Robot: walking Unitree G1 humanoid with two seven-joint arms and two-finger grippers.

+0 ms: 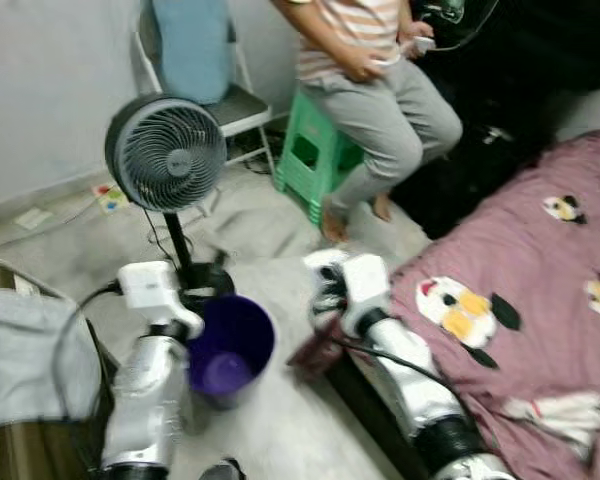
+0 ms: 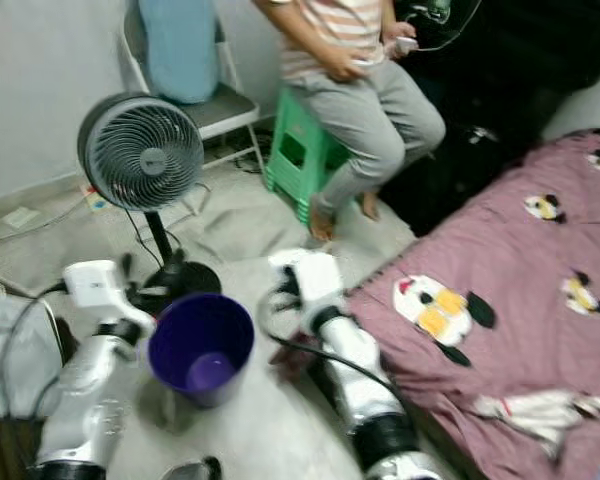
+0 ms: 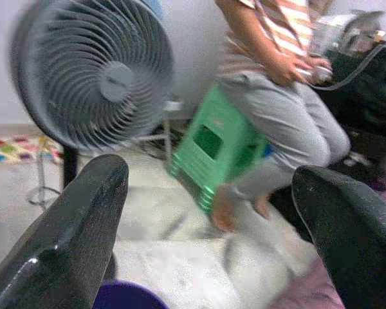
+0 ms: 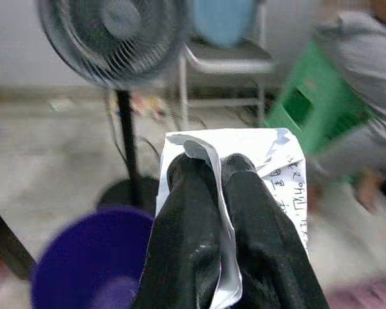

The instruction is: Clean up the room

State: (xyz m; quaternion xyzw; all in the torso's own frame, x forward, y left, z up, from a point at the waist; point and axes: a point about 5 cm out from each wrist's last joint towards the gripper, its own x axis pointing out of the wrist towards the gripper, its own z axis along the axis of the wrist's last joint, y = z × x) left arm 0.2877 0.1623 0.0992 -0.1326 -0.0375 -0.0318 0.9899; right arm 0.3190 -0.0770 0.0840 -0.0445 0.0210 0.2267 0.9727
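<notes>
The right claw [image 4: 209, 174] pinches a sheet of paper [image 4: 280, 170] above the floor, beside the purple bin [image 1: 230, 345]; the left claw [image 3: 212, 193] gapes wide, holding nothing, near the fan [image 1: 166, 152].

**Around the standing fan**

I see a grey standing fan [image 1: 166, 152] on the floor. Behind it stands a folding chair [image 1: 238, 105] with a blue cushion [image 1: 191, 45]. Beside that, a person [image 1: 380, 95] sits on a green stool [image 1: 315, 152]. Farther from the fan lies a maroon bedspread [image 1: 540, 320] with penguins.
</notes>
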